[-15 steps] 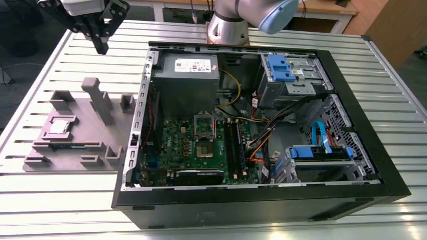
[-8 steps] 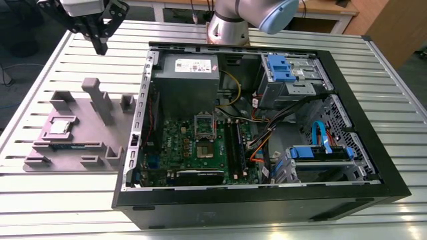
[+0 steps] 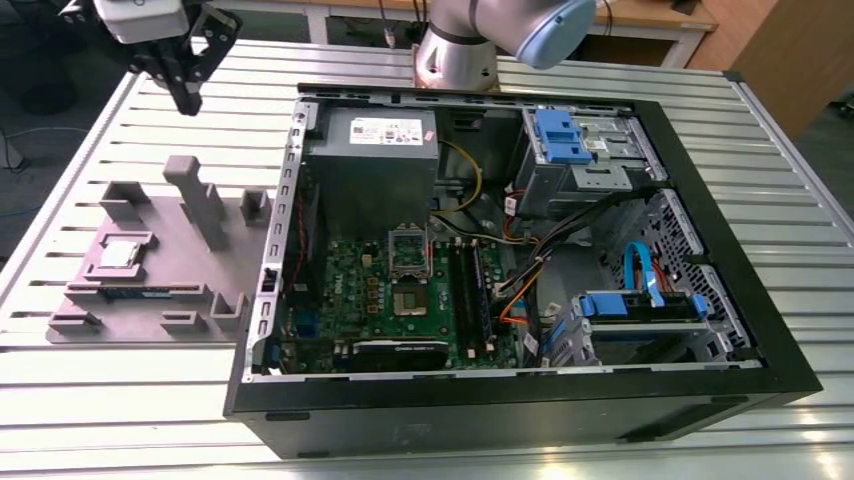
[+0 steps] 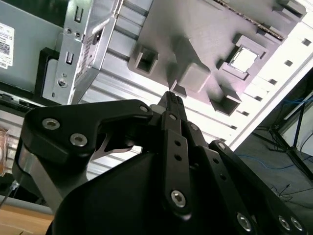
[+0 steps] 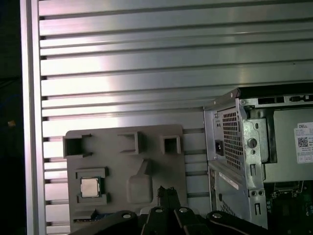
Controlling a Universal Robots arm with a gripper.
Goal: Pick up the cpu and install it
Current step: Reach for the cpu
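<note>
Slatted metal table (image 3: 134, 400); gripper (image 3: 187, 100) hangs above grey fixture (image 3: 174, 262), jaws pressed together, empty; cpu (image 3: 120, 252) in fixture.

Your table (image 3: 147, 420) is one of those slatted aluminium tops, with long grooves running side to side across it in the exterior view. Three things sit straight on it. There's a grey moulded holder plate (image 3: 150, 218) toward the exterior view's left, and an open black computer case (image 3: 534, 425) lying on its side just beside that plate. The arm's base (image 3: 454, 62) stands at the far edge behind the case. Plate and case don't actually touch.
</note>
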